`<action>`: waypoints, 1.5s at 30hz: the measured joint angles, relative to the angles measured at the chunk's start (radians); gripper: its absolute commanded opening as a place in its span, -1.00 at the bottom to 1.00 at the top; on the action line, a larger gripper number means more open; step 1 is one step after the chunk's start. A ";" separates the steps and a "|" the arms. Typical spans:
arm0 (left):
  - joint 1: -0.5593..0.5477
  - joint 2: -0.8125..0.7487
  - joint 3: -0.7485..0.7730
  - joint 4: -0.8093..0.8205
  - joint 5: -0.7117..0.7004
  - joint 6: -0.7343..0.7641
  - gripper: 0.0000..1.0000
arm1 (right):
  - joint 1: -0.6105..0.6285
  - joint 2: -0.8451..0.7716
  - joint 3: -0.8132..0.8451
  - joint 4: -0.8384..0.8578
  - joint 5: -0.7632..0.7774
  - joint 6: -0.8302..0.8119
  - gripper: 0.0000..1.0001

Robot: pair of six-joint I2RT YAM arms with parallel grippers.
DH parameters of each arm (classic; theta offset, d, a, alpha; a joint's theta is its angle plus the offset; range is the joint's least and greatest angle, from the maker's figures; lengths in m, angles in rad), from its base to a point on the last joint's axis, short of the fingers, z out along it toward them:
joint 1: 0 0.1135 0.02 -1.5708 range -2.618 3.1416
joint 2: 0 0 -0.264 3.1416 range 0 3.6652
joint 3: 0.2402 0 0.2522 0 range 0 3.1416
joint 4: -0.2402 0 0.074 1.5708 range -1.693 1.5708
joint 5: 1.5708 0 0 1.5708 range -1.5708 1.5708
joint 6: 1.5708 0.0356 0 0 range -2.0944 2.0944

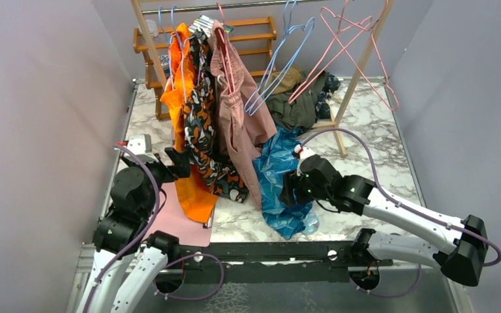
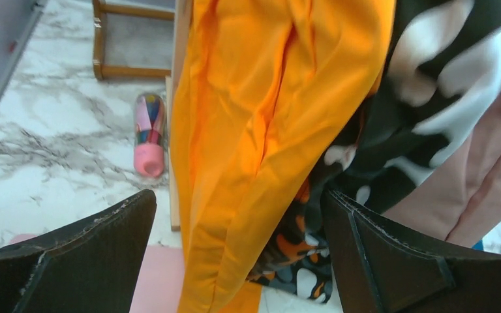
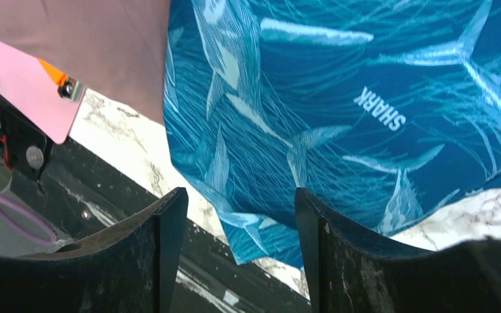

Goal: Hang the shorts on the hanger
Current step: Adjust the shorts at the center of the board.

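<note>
The teal-blue printed shorts [image 1: 277,173] lie crumpled on the marble table in front of the rack, their hem near the front edge; they fill the right wrist view [image 3: 339,117]. My right gripper [image 1: 288,189] is open at their right side, and in its wrist view [image 3: 241,248] the jaws stand either side of the lower hem without closing on it. The pink hanger [image 1: 342,45] hangs empty on the rail at the far right. My left gripper [image 1: 181,163] is open against the hanging orange garment [image 2: 254,130], whose fabric hangs between the fingers in the wrist view [image 2: 238,254].
Orange, orange-black patterned [image 1: 205,130] and dusty-pink shorts [image 1: 238,111] hang on the rail. Light blue hangers [image 1: 280,59] hang beside them. A dark clothes pile [image 1: 303,104] lies at the back. A pink mat [image 1: 176,222] and a bottle [image 2: 149,134] lie at the left.
</note>
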State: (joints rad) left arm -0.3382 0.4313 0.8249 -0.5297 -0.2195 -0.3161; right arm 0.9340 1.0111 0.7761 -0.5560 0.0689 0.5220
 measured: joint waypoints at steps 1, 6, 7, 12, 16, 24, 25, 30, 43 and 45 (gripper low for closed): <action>-0.006 -0.018 -0.032 0.005 0.003 0.003 0.98 | 0.004 0.008 -0.002 0.019 0.013 0.000 0.27; -0.031 -0.190 -0.177 0.045 0.036 0.034 0.98 | 0.074 0.060 -0.003 0.113 0.088 -0.010 0.26; -0.033 -0.246 -0.194 0.054 0.037 0.044 0.98 | 0.095 0.080 -0.003 0.122 0.105 -0.013 0.26; -0.035 -0.423 -0.213 0.118 0.025 0.072 0.98 | 0.183 0.178 -0.003 0.143 0.198 -0.026 0.25; -0.035 -0.401 -0.214 0.140 0.027 0.082 0.98 | 0.210 0.254 -0.003 0.154 0.261 -0.030 0.00; -0.035 -0.373 -0.223 0.137 0.025 0.090 0.98 | 0.211 0.371 0.015 0.096 0.407 0.008 -0.98; -0.035 -0.373 -0.223 0.137 0.025 0.090 0.98 | 0.211 0.360 0.025 0.078 0.418 0.013 -0.98; -0.035 -0.373 -0.223 0.135 0.018 0.089 0.98 | 0.211 0.179 0.145 -0.020 0.418 -0.029 -0.98; -0.035 -0.369 -0.223 0.135 0.010 0.088 0.98 | 0.211 -0.158 0.605 0.002 0.009 -0.207 -0.98; -0.035 -0.368 -0.223 0.135 0.010 0.088 0.98 | 0.211 -0.159 0.565 -0.005 0.061 -0.207 -0.98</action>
State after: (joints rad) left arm -0.3733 0.0631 0.6022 -0.3943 -0.2100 -0.2283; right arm 1.1454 0.8524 1.3411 -0.5613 0.1295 0.3153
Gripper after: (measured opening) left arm 0.989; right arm 0.013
